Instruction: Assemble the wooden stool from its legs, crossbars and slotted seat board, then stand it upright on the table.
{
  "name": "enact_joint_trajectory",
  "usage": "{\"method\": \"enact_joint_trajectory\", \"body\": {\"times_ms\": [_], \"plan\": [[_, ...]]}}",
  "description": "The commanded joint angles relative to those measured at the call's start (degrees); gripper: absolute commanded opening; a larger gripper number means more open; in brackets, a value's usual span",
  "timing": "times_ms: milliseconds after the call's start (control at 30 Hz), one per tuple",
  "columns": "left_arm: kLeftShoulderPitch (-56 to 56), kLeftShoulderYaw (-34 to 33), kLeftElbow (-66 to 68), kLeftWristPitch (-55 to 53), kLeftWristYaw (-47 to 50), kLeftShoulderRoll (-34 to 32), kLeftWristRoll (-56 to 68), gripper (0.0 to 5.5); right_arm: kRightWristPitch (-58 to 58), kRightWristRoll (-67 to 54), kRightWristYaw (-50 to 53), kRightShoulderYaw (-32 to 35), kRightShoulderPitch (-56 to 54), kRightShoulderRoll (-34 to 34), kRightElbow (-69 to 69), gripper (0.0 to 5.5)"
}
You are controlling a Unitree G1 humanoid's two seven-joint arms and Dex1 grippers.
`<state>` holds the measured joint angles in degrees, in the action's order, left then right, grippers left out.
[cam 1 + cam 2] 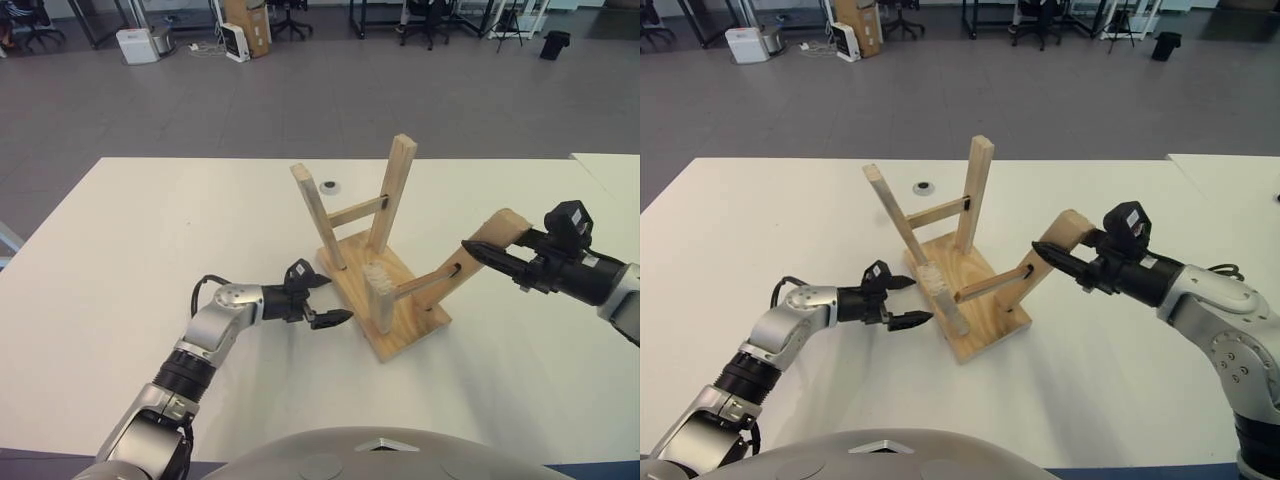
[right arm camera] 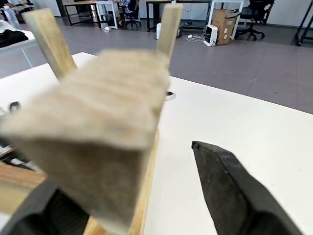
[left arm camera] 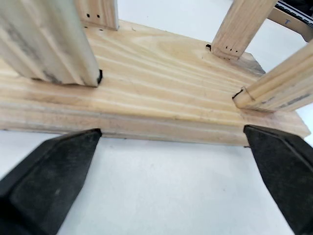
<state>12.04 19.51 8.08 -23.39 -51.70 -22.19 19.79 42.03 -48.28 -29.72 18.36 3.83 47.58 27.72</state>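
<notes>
Stool (image 1: 372,262) upside-down, seat board (image 1: 412,322) flat on table (image 1: 150,230). Leg-seating step: last leg (image 1: 502,226) leaning outward. Left gripper (image 1: 336,297) spread beside board edge; right gripper (image 1: 472,248) spread astride leg top. Next: clamp, tilt upright, press into slot.

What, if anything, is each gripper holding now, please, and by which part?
Nothing is clamped. The left gripper is open beside the wooden seat board; the right gripper straddles the free end of the tilted wooden leg, one finger apart from it.

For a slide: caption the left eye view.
Upside-down stool on the table: right tool open around a leaning leg, left tool open beside the seat.
</notes>
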Motion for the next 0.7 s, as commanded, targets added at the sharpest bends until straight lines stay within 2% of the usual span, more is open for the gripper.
{"method": "enact_joint_trajectory", "body": {"times_ms": [33,200,300,400,433,533,600,700], "plan": [[-0.39,-0.88,-0.36,0.44,0.57,0.8,-1.18,5.38,-3.24,3.24,6.69,-1.81,-5.72,-6.78,1.51,3.24],[-3.3,-2.17,-2.12,0.31,0.9,0.69,-1.0,5.38,-2.05,2.64,14.34,2.02,-18.02,-7.66,2.67,3.24],[-4.01,-2.96,-3.26,-0.24,1.28,1.04,-0.61,5.38,-2.7,6.56,15.66,-4.54,-21.89,-7.94,10.4,3.24],[-5.83,-4.06,-4.98,-0.85,1.53,0.06,-0.35,5.38,-0.72,6.13,16.42,-15.15,-12.31,-11.64,21.33,3.24],[-6.06,-4.47,-5.18,-1.04,1.72,0.09,-0.28,5.38,-1.9,10.05,16.98,-18.77,-7.26,-11.69,22.04,3.24],[-6.18,-4.98,-5.82,-1.64,1.74,0.35,-0.19,5.38,-10.98,35.81,17.59,-35.21,6.58,-1.41,11.55,3.24],[-6.19,-4.98,-5.82,-1.45,1.4,0.3,-0.4,5.38,-13.31,41.57,16.7,-38.56,9.67,-0.14,6.99,3.24],[-5.7,-4.38,-5.62,-0.83,0.22,-0.1,-0.99,5.38,-15.15,42.4,14.37,-38.66,7.17,-2.92,5.19,3.24]]}}
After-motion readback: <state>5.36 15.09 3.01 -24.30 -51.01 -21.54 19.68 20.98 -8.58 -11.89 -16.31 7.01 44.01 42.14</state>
